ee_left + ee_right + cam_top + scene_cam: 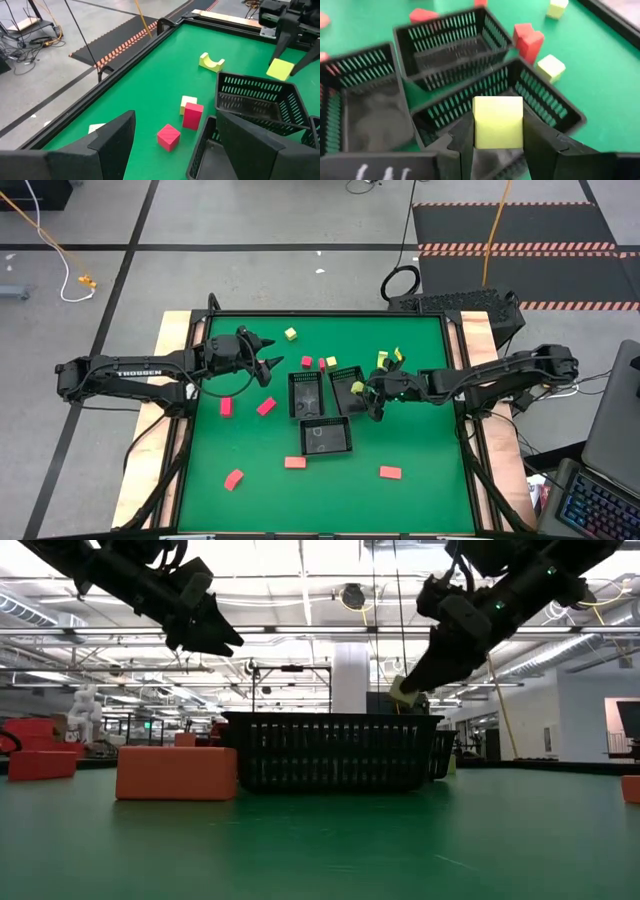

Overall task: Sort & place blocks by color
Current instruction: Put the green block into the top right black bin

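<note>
My right gripper is shut on a yellow-green cube and holds it above the rightmost of three black mesh trays; in the low view the cube hangs just over the tray rim. My left gripper is open and raised above the table left of the trays, touching nothing. Red blocks and yellow-green blocks lie flat on the green mat. Close ahead of the left fingers are a red cube, a red bar and a pale block. My right gripper pinches the yellow-green cube by two opposite side faces, one finger on each. The fingers come slanting down from the table's right side. The cube is lifted clear and sits square between the fingers, its upper half standing out past them.
The two other trays stand next to the rightmost one. A yellow arch block and more yellow-green pieces lie toward the far edge. Red blocks are scattered near the near edge. A black frame borders the mat.
</note>
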